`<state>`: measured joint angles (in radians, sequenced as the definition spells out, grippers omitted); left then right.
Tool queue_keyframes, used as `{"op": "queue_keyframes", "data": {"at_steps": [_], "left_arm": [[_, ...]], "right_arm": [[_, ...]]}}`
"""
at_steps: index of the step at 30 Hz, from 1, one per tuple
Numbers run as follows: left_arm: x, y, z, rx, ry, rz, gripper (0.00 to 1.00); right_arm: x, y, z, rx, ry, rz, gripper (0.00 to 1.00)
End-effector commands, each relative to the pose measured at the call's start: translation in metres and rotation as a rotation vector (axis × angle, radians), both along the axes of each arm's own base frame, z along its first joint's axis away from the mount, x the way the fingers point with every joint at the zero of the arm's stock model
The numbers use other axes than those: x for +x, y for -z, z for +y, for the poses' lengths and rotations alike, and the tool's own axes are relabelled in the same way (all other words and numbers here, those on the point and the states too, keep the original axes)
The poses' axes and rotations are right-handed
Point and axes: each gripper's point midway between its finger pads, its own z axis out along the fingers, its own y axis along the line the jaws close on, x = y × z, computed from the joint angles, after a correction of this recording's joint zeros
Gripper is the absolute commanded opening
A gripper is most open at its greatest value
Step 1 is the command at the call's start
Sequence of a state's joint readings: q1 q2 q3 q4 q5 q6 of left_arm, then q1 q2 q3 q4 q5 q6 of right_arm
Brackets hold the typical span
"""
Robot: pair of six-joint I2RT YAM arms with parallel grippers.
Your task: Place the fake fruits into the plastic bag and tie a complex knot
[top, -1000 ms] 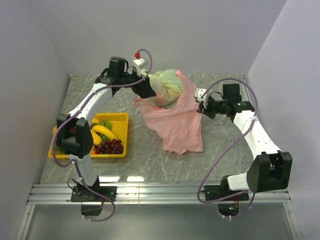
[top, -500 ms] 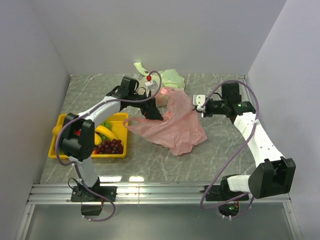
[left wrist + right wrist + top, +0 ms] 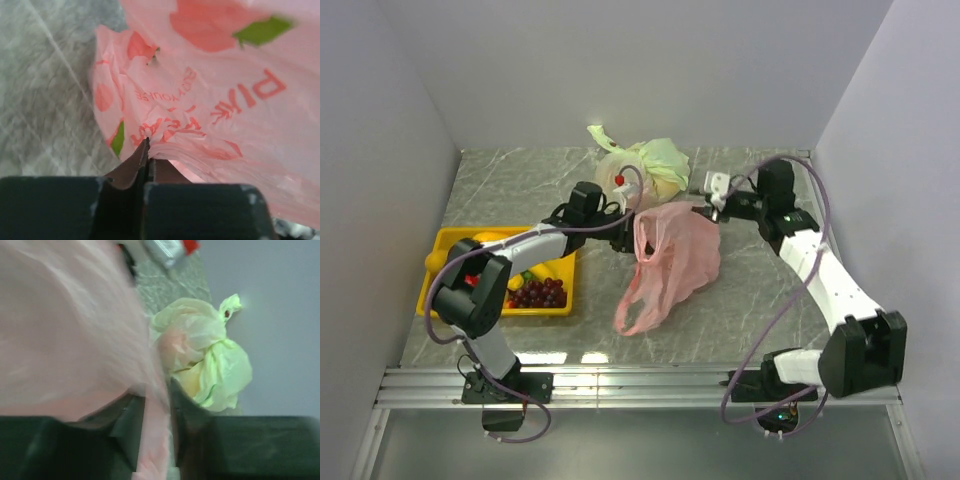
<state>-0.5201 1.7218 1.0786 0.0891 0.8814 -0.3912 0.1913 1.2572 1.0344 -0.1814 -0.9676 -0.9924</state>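
Your left claw (image 3: pixel 631 238) is pinched shut on one top edge of the pink plastic bag (image 3: pixel 672 262). In the left wrist view the fingers (image 3: pixel 131 167) squeeze the thin film (image 3: pixel 210 100) tight. Your right claw (image 3: pixel 709 212) is opening at the other top edge, with a strip of pink film (image 3: pixel 155 440) loose between its fingers. The bag hangs from your left claw, near the middle of the worktop, and its bottom lies toward the near edge. The fake fruits (image 3: pixel 540 290) sit in the yellow tray (image 3: pixel 450 237) by the left edge. A pale green knotted bag (image 3: pixel 648 165) rests by the far edge.
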Motion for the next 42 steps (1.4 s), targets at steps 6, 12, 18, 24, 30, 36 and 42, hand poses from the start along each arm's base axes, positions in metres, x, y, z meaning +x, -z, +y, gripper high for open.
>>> {"op": "queue_keyframes", "data": {"at_steps": [6,12,18,24,30,36,42], "left_arm": [[0.021,-0.088,0.004,-0.275,-0.302,0.227,0.0],[0.031,-0.082,0.006,-0.296,-0.38,0.361,0.0],[0.039,-0.082,0.004,-0.325,-0.405,0.442,0.0],[0.046,-0.083,0.0,-0.333,-0.434,0.491,0.0],[0.036,-0.088,-0.009,-0.364,-0.397,0.497,0.0],[0.035,-0.085,-0.013,-0.357,-0.398,0.503,0.0],[0.031,-0.082,0.004,-0.31,-0.365,0.489,0.0]], "right_arm": [[0.057,-0.035,-0.031,0.273,0.409,0.629,0.73],[0.013,-0.021,-0.084,0.431,0.612,1.035,0.82],[-0.044,-0.013,-0.048,0.463,0.557,1.208,0.86],[-0.08,-0.01,-0.005,0.517,0.471,1.128,0.96],[-0.065,0.011,0.015,0.567,0.614,1.107,0.98],[-0.028,0.017,0.049,0.641,0.61,1.237,0.98],[-0.019,0.034,0.016,0.576,0.665,1.324,0.03]]}}
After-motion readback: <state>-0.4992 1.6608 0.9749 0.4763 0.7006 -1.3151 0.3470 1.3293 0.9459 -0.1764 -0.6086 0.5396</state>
